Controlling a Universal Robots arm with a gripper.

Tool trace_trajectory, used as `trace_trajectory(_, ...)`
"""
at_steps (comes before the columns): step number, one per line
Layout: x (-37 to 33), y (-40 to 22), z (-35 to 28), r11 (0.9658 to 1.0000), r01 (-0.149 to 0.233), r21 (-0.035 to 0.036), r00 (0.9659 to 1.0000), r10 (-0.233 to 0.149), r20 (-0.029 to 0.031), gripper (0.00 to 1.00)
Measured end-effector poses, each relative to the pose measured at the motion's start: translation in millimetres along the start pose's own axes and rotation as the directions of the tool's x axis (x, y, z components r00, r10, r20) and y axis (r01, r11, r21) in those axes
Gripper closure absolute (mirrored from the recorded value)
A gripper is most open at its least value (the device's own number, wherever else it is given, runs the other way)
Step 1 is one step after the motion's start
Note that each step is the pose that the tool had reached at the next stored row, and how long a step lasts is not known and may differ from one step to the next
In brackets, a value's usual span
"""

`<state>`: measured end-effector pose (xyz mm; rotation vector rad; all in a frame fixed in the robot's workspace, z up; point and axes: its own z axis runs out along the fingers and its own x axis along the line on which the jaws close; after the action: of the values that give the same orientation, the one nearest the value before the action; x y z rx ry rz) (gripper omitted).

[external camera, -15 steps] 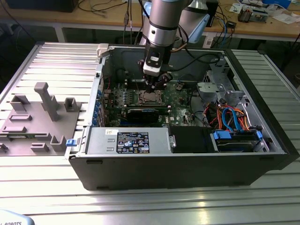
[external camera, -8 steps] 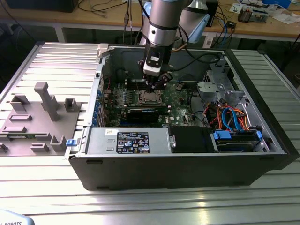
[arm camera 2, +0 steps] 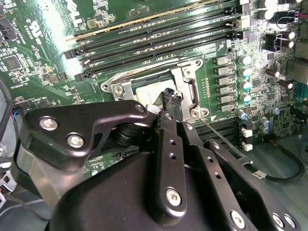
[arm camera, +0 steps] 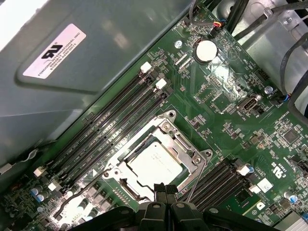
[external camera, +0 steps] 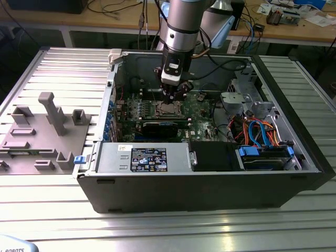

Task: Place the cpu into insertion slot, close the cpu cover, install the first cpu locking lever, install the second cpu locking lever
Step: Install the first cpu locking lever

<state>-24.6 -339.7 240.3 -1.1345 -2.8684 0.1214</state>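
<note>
Care suits this work, I judge: the cpu [arm camera: 156,163] is light and rigid but fragile. It lies flat in the insertion slot [arm camera: 126,183], and the cpu cover [arm camera: 185,147] seems to be down over its edges. The locking lever [arm camera: 195,182] beside the slot is a thin steel wire, probably springy and slippery, so its free end looks like the best place to take hold. The gripper [arm camera: 163,190] hangs just above the slot's edge with its fingers pressed together, and I see nothing between them.
</note>
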Motion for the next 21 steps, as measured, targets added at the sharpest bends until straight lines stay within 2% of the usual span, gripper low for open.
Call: trace_trajectory(21, 0.0, 0.0, 0.0, 0.9997, 0.026, 0.0006, 0.9997, -0.026, 0.0024, 0.89)
